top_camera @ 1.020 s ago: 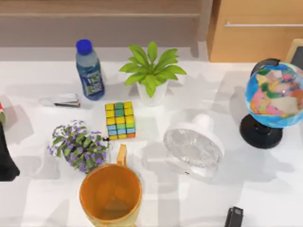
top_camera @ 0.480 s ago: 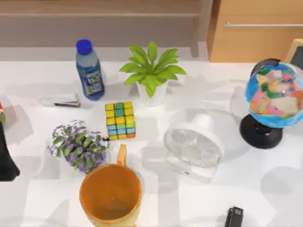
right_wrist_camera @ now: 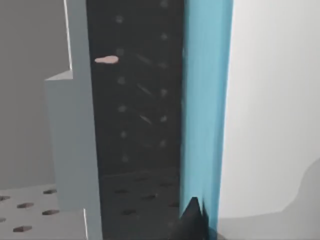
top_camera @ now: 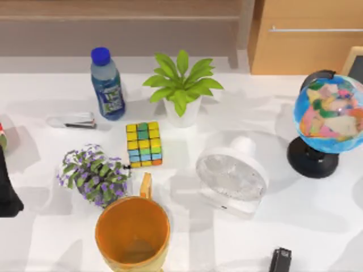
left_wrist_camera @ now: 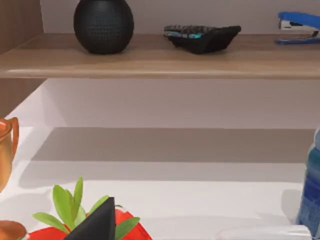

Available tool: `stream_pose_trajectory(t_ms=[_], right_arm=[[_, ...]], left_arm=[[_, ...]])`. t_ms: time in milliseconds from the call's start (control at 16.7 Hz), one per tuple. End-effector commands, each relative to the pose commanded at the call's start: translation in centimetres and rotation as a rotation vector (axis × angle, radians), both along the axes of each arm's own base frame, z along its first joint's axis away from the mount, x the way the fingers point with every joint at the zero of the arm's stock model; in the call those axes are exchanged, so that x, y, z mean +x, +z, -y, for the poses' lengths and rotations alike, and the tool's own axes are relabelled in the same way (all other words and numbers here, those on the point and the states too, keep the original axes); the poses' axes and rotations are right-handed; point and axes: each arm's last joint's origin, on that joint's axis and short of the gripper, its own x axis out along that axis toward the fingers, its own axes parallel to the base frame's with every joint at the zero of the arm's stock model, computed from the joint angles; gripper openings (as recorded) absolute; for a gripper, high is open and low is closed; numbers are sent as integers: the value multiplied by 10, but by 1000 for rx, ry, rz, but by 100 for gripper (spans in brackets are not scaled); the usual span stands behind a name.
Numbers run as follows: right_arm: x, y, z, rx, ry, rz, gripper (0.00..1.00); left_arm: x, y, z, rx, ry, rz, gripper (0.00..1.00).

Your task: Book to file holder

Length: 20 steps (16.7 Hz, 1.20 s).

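- Our right gripper's dark fingertip (right_wrist_camera: 192, 217) touches the slim white-faced, teal-edged book (right_wrist_camera: 205, 100), upright inside the grey perforated file holder (right_wrist_camera: 70, 130); grip unclear.
- We'd release gently, withdrawing straight.
- Left arm (top_camera: 8, 187) parked at the table's left.

From my left wrist I see a wooden shelf (left_wrist_camera: 160, 62) carrying a round black textured vase (left_wrist_camera: 103, 25), a dark calculator (left_wrist_camera: 202, 37) and a blue stapler (left_wrist_camera: 299, 27); below, a green-leafed plant (left_wrist_camera: 75, 207).
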Motion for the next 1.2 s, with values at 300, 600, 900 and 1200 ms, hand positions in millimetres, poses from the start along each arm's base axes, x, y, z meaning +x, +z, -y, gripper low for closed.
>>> stream_pose_trajectory(t_ms=[300, 600, 900, 1200], right_arm=[[0, 0, 0, 0, 0, 0, 0], [10, -2, 0, 3, 0, -2, 0], [26, -4, 1, 1, 0, 2, 0], [30, -5, 0, 0, 0, 0, 0]], left_arm=[[0, 0, 0, 0, 0, 0, 100], [0, 0, 0, 0, 0, 0, 100], [0, 0, 0, 0, 0, 0, 100], [0, 0, 0, 0, 0, 0, 100]])
